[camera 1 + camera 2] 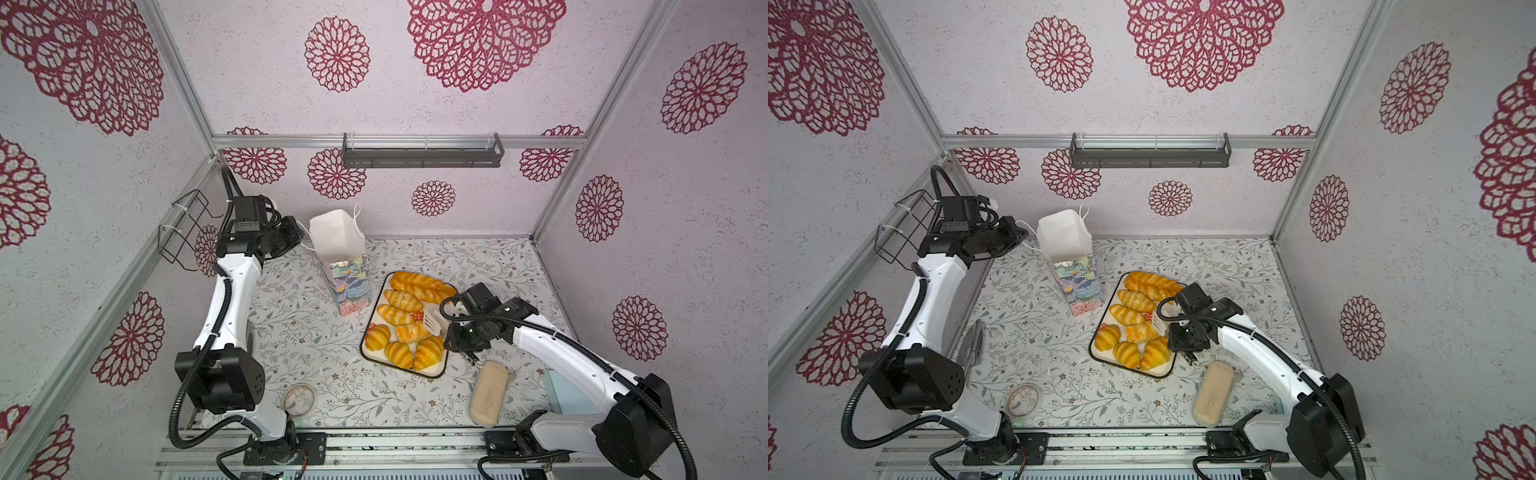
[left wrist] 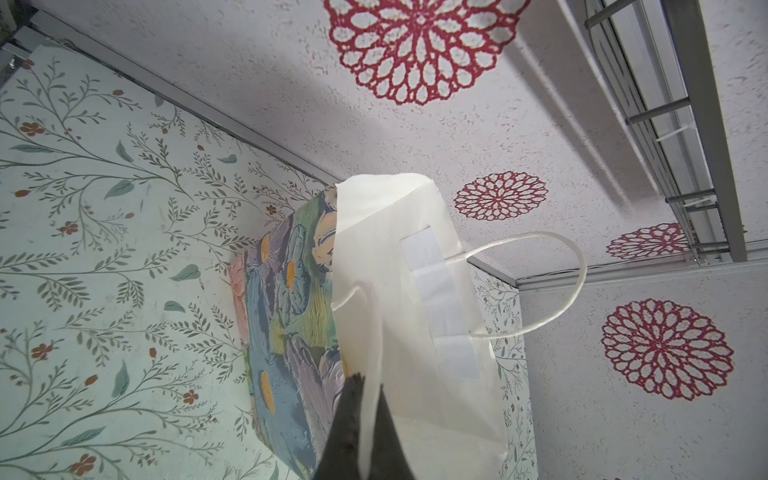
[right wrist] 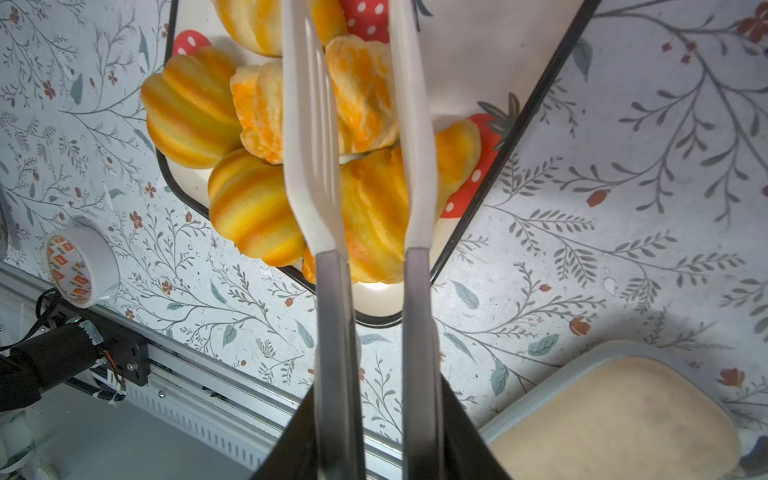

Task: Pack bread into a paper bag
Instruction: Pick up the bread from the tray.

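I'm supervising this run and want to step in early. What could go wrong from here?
1. The bread lies packed and touching on the tray; the tongs in the right gripper may pinch two pieces or nudge one over the rim.
2. The paper bag is tall and narrow, and the left gripper grips it only at the top; a dropped pastry could hit the rim or tip it.
3. The long twisted loaf might jam going in crosswise.

- Around you, pale textured walls carry dark red lace-like flower prints.
- Your table has a light cover printed with leafy sprigs.
- A dark shelf hangs on the back wall, and a black wire basket on the left wall.
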`<state>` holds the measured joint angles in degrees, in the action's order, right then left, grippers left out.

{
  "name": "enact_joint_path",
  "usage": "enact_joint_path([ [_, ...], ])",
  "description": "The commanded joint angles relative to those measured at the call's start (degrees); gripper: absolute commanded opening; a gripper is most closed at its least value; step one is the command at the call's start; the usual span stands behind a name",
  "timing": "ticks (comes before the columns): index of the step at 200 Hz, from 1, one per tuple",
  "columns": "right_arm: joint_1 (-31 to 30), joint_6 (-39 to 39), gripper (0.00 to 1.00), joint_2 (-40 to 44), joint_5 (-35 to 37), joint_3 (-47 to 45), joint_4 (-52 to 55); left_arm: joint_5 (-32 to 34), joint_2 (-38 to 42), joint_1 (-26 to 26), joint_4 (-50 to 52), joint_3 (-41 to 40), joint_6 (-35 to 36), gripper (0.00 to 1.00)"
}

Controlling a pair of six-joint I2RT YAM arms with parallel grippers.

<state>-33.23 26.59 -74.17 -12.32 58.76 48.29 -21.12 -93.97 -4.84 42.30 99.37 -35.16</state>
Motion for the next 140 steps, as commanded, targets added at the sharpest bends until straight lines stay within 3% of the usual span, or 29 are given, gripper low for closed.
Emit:
enact_joint_path([
  [1,0.4,-0.5,0.38,-0.2,-0.3,-0.2,-0.5,0.1,-0.8,-0.6,0.0,0.2,0.5,0.0],
  [140,1.0,-1.0,0.37,-1.9,-2.4,-1.7,-4.0,0.0,-1.1,-0.8,0.0,0.2,0.5,0.0],
])
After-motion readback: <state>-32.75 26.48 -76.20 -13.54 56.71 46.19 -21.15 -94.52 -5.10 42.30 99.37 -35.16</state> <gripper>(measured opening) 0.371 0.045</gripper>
